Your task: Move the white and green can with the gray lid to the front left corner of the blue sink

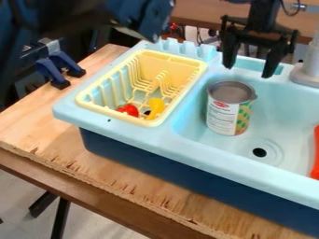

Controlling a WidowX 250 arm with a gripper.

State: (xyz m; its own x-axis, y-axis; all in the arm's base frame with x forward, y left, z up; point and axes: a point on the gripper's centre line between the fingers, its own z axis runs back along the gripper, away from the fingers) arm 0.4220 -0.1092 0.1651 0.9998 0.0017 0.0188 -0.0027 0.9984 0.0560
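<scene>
With 12 o'clock at the top of the view, the wooden tabletop [181, 200] runs from 9 o'clock down to 5 o'clock. On it stands the toy sink [137, 139], pale blue above and dark blue at its side, reaching to the 3 o'clock edge. At its 10 o'clock part sits the yellow dish rack [118, 115], its ribs standing up inside.

My gripper [249, 71] hangs at 2 o'clock, over the far side of the basin. Its two black fingers point down and stand wide apart, an open gap between them; I pinch nothing.

The labelled tin can [222, 115] stands upright in the basin, between 6 and 7 o'clock from my fingertips, near but apart from them. Its grey top faces up, and its label is white with a green and yellow pattern.

The grey faucet [307, 70] stands at 2 o'clock from the can, and an orange-red object [315, 156] is cut off by the edge at 4 o'clock. Blue-handled clamps [57, 67] lie at 10 o'clock in the view. In the rack, a yellow toy [156, 108] lies at 5 o'clock and a red toy [128, 110] at 7 o'clock. The dark round drain hole [259, 152] is at 5 o'clock from the can.
</scene>
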